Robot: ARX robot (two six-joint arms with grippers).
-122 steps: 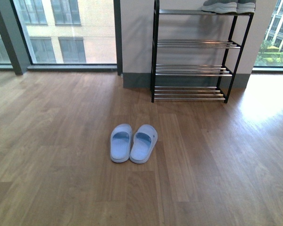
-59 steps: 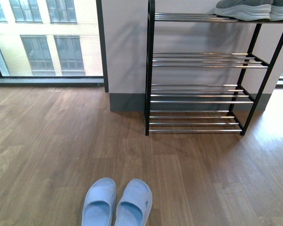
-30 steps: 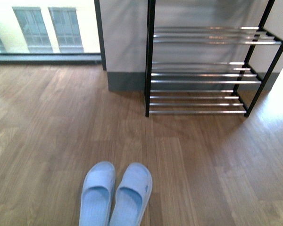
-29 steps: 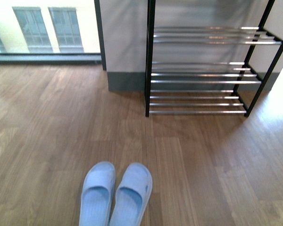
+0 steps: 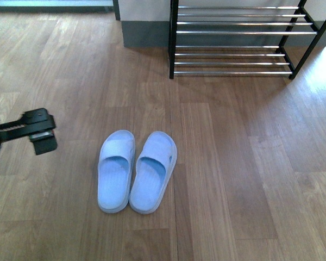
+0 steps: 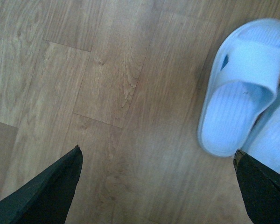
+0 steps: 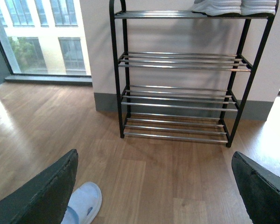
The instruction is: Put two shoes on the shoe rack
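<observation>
A wooden plank floor point(image 5: 233, 163) is seen running to a wall with windows. The pale blue slides point(image 5: 116, 169) lie on it side by side, touching, with their long axes directed toward the shoe rack point(image 5: 233, 31) and their toes pointed at it. The rack stands against the wall, well apart from the slides. Grey sneakers point(image 7: 233, 6) are carried on its top tier. The left hand point(image 5: 42, 132) is held released beside the slides, clear of them. The right hand point(image 7: 154, 154) is spread wide, grasping nothing.
</observation>
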